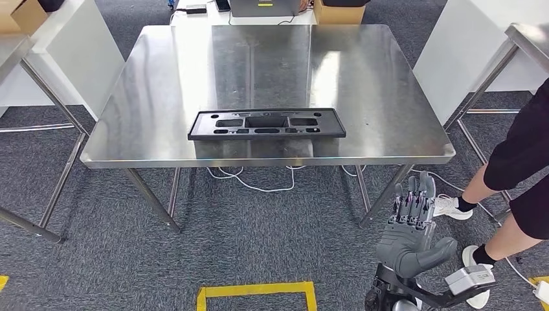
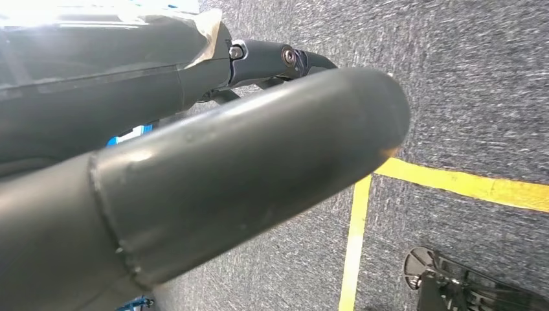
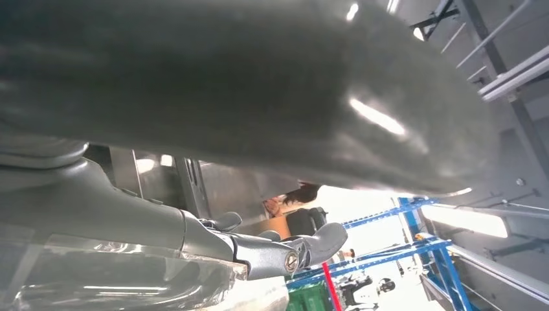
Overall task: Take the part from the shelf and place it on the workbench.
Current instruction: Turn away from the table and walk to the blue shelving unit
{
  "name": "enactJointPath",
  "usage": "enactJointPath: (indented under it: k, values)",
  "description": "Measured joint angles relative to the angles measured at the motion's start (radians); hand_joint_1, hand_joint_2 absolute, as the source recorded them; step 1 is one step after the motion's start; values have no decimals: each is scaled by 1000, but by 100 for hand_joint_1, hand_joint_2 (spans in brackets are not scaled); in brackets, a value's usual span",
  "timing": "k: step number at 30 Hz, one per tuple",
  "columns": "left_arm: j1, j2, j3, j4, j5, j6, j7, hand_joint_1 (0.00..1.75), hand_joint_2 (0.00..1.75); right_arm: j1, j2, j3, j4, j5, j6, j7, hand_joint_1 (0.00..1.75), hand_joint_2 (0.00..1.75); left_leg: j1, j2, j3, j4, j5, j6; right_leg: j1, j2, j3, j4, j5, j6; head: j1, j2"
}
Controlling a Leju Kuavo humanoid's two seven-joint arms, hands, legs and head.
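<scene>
Black plastic part [image 1: 266, 124] lying flat on the steel workbench [image 1: 362, 84], close to the workbench's front edge and roughly centred along it, long side parallel to that edge; several rectangular recesses visible in its upper face. Nothing touching the part.

Right hand [image 1: 412, 220] raised in front of the workbench, below and slightly to the left of its front right corner, well apart from the part; fingers extended and spread, thumb out to the side, nothing in the grasp. Right hand [image 3: 272, 249] seen from the wrist with fingers loose and unclenched.

Left hand [image 2: 213, 181] hanging well away from the workbench, over grey carpet and a yellow floor line [image 2: 355, 243]; thick grey thumb close to the lens, so impossible to tell whether released or clenched.

Person [image 1: 518, 172] in dark clothes and white shoes standing right of the workbench, beside its right legs. White cable [image 1: 259, 184] trailing on the carpet under the workbench's front edge. Cardboard box [image 1: 340, 11] beyond the workbench's far edge.
</scene>
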Motion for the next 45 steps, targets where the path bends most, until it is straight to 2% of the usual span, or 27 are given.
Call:
enactJointPath:
  k: [2, 4, 5, 7, 9, 10, 11, 14, 16, 18, 20, 22, 24, 25, 26, 28, 30, 31, 33, 35, 36, 38, 39, 40, 42, 43, 45]
  values:
    - [0, 0, 0, 0, -1, 0, 0, 0, 0, -3, -1, 0, 1, -1, 0, 1, 0, 0, -3, -1, -6, 4, 10, -11, 7, 4, 11, -33, -3, -10, -1, 0]
    - [1, 0, 0, 0, -1, 0, 0, 0, 0, -4, -1, 1, 1, -1, 0, 2, 0, 0, 2, -2, -13, 15, 2, -20, 0, 2, -3, -29, 5, -28, -4, 0]
    - [1, 0, 0, 0, -1, 0, 0, 0, 0, -5, -1, 1, 1, -1, 0, 2, 0, 0, 6, -3, -23, 37, -24, -24, -3, 1, -9, -29, 12, -41, -5, 0]
    - [1, 0, -1, 1, -1, 0, 0, 0, 0, -6, 0, 2, 1, -1, 0, 2, 0, 0, 9, -8, -60, 138, -113, -29, -1, -3, -23, -29, 28, -64, -7, 0]
    - [2, 0, -1, 1, -1, 0, 0, 0, 0, -5, 0, 2, 2, -1, 0, 2, 0, 0, 9, -11, -98, 265, -182, -33, 5, -4, -39, -27, 44, -73, -9, 0]
    - [2, 1, -1, 1, -1, 0, 0, 0, 0, -5, 0, 3, 3, -1, 0, 3, 0, 0, 9, -12, -99, 296, -188, -34, 7, -5, -49, -25, 50, -72, -9, 0]
    - [2, 1, -1, 1, -1, 0, 0, 0, 0, -4, 0, 3, 3, -1, 0, 3, 0, 0, 9, -12, -81, 288, -175, -33, 9, -5, -57, -23, 55, -70, -9, 0]
    - [2, 1, -1, 1, -3, -1, 0, 0, 0, -6, 0, 3, 4, -2, -1, 3, 0, 0, 8, -12, 50, 100, -107, -24, 12, -5, -70, -13, 62, -61, -9, 0]
    - [1, 2, -1, 1, -5, -3, 0, 0, 0, -8, 0, 2, 4, -4, -3, 4, 0, 0, 3, -12, 93, 25, -96, -15, 16, -5, -76, -9, 68, -50, -9, 0]
    - [1, 2, -1, 1, -9, -6, 0, 0, 0, -10, 0, 2, 3, -7, -7, 6, 0, 0, -2, -12, 88, 16, -91, -5, 18, -5, -82, -11, 78, -35, -8, 0]
    - [-1, 1, -1, 1, -11, -8, 0, 0, 0, -10, 0, 2, 2, -8, -14, 6, 0, 0, -1, -7, 78, 9, -75, 12, 19, -5, -97, 10, 63, -28, -7, 0]
    - [-2, -1, -1, 1, -12, -11, 0, 0, 0, -9, -2, 2, 2, -9, -18, 6, 0, 0, 0, -1, 59, 4, -56, 27, 17, -5, -139, 103, -4, -34, -3, 0]
    - [-2, 0, -1, 1, -13, -12, 0, 0, 0, -6, -4, 2, 2, -9, -20, 6, 0, 0, -2, 1, 34, 5, -39, 33, 15, -5, -186, 235, -74, -36, 1, 0]
    - [-2, 0, -1, 1, -13, -12, 0, 0, 0, -4, -5, 2, 2, -8, -21, 6, 0, 0, -3, 1, 22, 6, -30, 33, 14, -5, -192, 274, -88, -30, 1, 0]
    - [-2, -1, -1, 1, -13, -13, 0, 0, 0, -4, -6, 1, 2, -8, -22, 6, 0, 0, -4, 1, 11, 6, -22, 31, 14, -5, -178, 274, -82, -22, 2, 0]
    - [-2, -1, -1, 1, -13, -14, 0, 0, 0, -3, -8, 1, 2, -5, -28, 6, 0, 0, -4, 1, -6, 6, -6, 25, 13, -5, -93, 161, -41, -6, 3, 0]
    - [-3, -1, -1, 1, -13, -15, 0, 0, 0, -3, -8, 1, 2, -2, -34, 7, 0, 0, -7, 0, -17, 7, 9, 15, 16, -4, 3, 15, -15, -10, 2, 0]
    - [-3, -1, -1, 1, -14, -15, 0, 0, 0, -3, -8, 1, 2, -1, -35, 7, 0, 0, -8, 0, -19, 8, 16, 9, 20, -2, 23, -26, -12, -17, 2, 0]
    - [-4, -1, -1, 2, -15, -16, 0, 0, 0, -1, -9, 1, 2, 1, -37, 8, 0, 0, -9, 0, -23, 7, 31, -3, 26, 0, 19, -39, -5, -34, 1, 0]
    - [-4, 1, -1, 2, -17, -16, 0, 0, 0, 0, -11, 2, 4, 2, -42, 9, 0, 0, -5, -4, -34, 20, 19, -14, 16, -1, 3, -39, 10, -54, 1, 0]
    - [-4, 2, -1, 3, -18, -16, 0, 0, 0, 1, -12, 3, 4, 3, -45, 9, 0, 0, -2, -5, -44, 45, -13, -19, 10, -3, -5, -41, 19, -66, -1, 0]
    - [-3, 3, -1, 3, -19, -16, 1, 0, 0, 5, -14, 5, 8, 4, -50, 9, 0, 0, 3, -9, -72, 148, -112, -28, 9, -6, -26, -41, 38, -82, -4, 0]
    - [-2, 3, -1, 3, -19, -16, 1, 0, 0, 8, -17, 6, 11, 5, -51, 11, 0, 0, 5, -11, -84, 208, -152, -33, 11, -7, -35, -40, 48, -85, -5, 0]
    - [-2, 4, -1, 4, -18, -16, 1, 0, 0, 13, -20, 8, 15, 7, -52, 15, 0, 0, 7, -12, -87, 253, -170, -38, 13, -8, -45, -38, 56, -84, -5, 0]
    - [0, 6, -1, 4, -15, -14, 1, 0, 0, 28, -30, 14, 25, 14, -52, 23, 0, 0, 12, -12, -49, 249, -146, -43, 13, -8, -67, -28, 70, -78, -6, 0]
    - [1, 6, -1, 4, -13, -14, 1, 0, 0, 35, -36, 17, 31, 16, -52, 26, 0, 0, 15, -12, -6, 196, -121, -44, 12, -8, -79, -21, 75, -75, -7, 0]
    - [1, 8, -1, 4, -11, -13, 1, 0, 0, 45, -47, 25, 40, 20, -51, 28, 0, 0, 15, -12, 80, 72, -103, -39, 13, -8, -100, -8, 82, -64, -6, 0]
